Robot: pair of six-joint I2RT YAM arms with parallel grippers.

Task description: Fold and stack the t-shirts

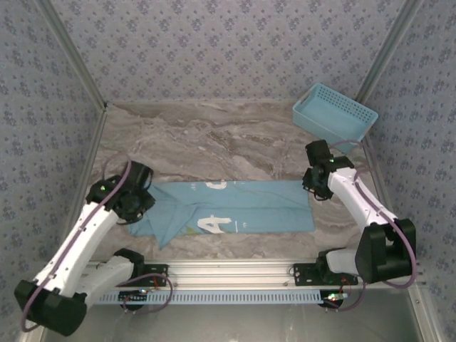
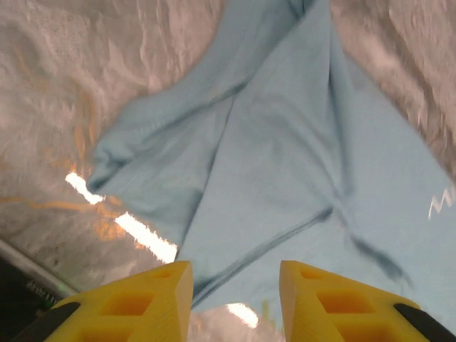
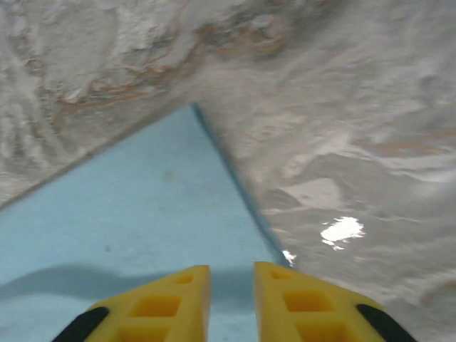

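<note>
Light blue t-shirt (image 1: 242,206) is lying on the marble table (image 1: 214,135), near the front edge, folded into a long flat band running left to right. White lettering (image 1: 214,224) is showing on the near strip, more cut off at the far fold. The left end is lying messy, sleeve (image 2: 121,149) bunching and spreading toward the near-left; the right end is lying flat with a clean square corner.

Left gripper (image 2: 235,274) is hovering over the rumpled left end. Yellow fingers (image 2: 153,299) are standing clearly apart, a wide gap between them, with nothing pinched; cloth is showing through the gap below. Cannot tell whether the tips are touching the fabric.

Right gripper (image 3: 232,274) is hanging over the right end, just inside the shirt's right edge. Its fingers (image 3: 171,296) are parting only a little, a narrow slot between them, gripping nothing; blue cloth is showing beyond the slot. The far right corner of the shirt is pointing away from the fingers, with bare marble to the right.

Light blue plastic lattice basket (image 1: 335,114) is sitting at the far right corner of the table, well apart from the shirt, tilting slightly.
</note>
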